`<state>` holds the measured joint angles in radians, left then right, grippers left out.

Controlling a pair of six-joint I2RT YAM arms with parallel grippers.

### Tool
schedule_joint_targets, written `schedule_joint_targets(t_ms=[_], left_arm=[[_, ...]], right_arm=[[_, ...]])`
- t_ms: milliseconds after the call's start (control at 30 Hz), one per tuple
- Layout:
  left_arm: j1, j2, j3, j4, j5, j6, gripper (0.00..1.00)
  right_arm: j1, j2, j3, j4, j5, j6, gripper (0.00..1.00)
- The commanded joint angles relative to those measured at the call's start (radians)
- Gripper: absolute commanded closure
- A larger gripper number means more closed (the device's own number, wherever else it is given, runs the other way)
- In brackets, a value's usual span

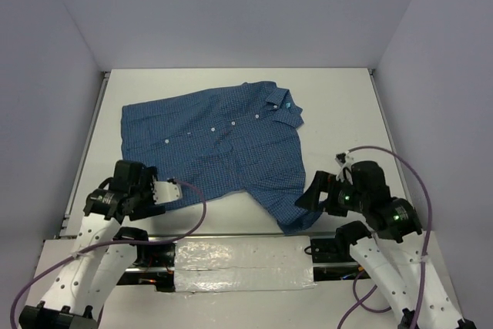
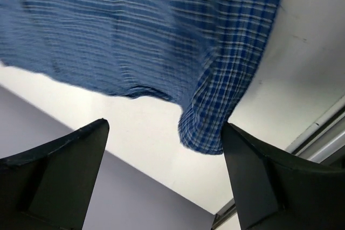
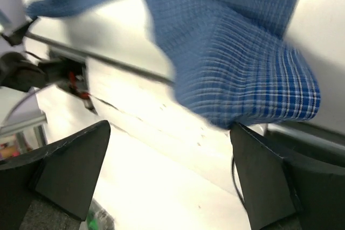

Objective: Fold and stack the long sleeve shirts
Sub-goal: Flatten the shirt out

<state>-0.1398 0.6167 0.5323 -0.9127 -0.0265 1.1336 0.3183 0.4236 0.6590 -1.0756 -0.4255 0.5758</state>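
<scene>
One long sleeve shirt point(image 1: 223, 144), blue and finely checked with small white buttons, lies spread on the white table point(image 1: 339, 105), its collar toward the far right. My left gripper point(image 1: 171, 189) is at the shirt's near left hem. It is open, and a corner of cloth point(image 2: 207, 127) hangs beside its right finger with nothing pinched between the jaws of the left gripper point(image 2: 164, 127). My right gripper point(image 1: 310, 199) is at the near right end of the shirt. It is open too, with the cloth point(image 3: 242, 68) just below the right gripper point(image 3: 170, 127).
Grey walls close the table on three sides. A taped white strip point(image 1: 239, 260) runs along the near edge between the arm bases. Purple cables point(image 1: 408, 167) loop off both arms. Metal rails point(image 1: 88, 144) line the table's sides.
</scene>
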Motion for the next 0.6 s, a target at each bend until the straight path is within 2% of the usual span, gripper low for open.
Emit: schedule_joint_targets(t_ms=[0, 67, 100, 133, 200, 233, 267, 333, 367, 433, 467, 533, 567], left_arm=[[0.006, -0.035, 0.143, 0.078, 0.019, -0.116, 0.01], [0.006, 0.038, 0.23, 0.11, 0.054, -0.242, 0.01], [0.015, 0.081, 0.335, 0.1, 0.071, -0.279, 0.01], [0.028, 0.168, 0.386, 0.089, 0.114, -0.334, 0.01], [0.1, 0.234, 0.519, 0.087, 0.166, -0.38, 0.01], [0.132, 0.289, 0.556, 0.081, 0.236, -0.396, 0.01], [0.204, 0.316, 0.592, 0.069, 0.267, -0.406, 0.01], [0.238, 0.382, 0.653, 0.064, 0.283, -0.464, 0.01], [0.247, 0.403, 0.652, 0.11, 0.22, -0.497, 0.01], [0.27, 0.497, 0.652, 0.158, 0.147, -0.593, 0.02], [0.311, 0.538, 0.664, 0.179, 0.095, -0.624, 0.02], [0.374, 0.678, 0.696, 0.221, 0.085, -0.693, 0.04], [0.447, 0.787, 0.751, 0.222, 0.103, -0.718, 0.05]], right_arm=[[0.008, 0.085, 0.195, 0.069, 0.094, -0.065, 0.0], [0.005, 0.157, 0.287, 0.106, 0.117, -0.1, 0.0], [0.007, 0.231, 0.318, 0.155, 0.113, -0.135, 0.0], [0.007, 0.268, 0.376, 0.173, 0.108, -0.154, 0.0], [0.005, 0.352, 0.428, 0.224, 0.132, -0.2, 0.0], [0.008, 0.377, 0.474, 0.233, 0.152, -0.212, 0.0], [0.007, 0.397, 0.487, 0.271, 0.172, -0.231, 0.0], [0.007, 0.447, 0.473, 0.337, 0.267, -0.226, 0.07], [0.001, 0.498, 0.453, 0.417, 0.29, -0.2, 0.2], [-0.013, 0.582, 0.397, 0.486, 0.338, -0.188, 0.33], [-0.018, 0.697, 0.393, 0.512, 0.364, -0.157, 0.33], [-0.033, 0.821, 0.413, 0.514, 0.402, -0.142, 0.2], [-0.039, 0.936, 0.433, 0.51, 0.415, -0.139, 0.13]])
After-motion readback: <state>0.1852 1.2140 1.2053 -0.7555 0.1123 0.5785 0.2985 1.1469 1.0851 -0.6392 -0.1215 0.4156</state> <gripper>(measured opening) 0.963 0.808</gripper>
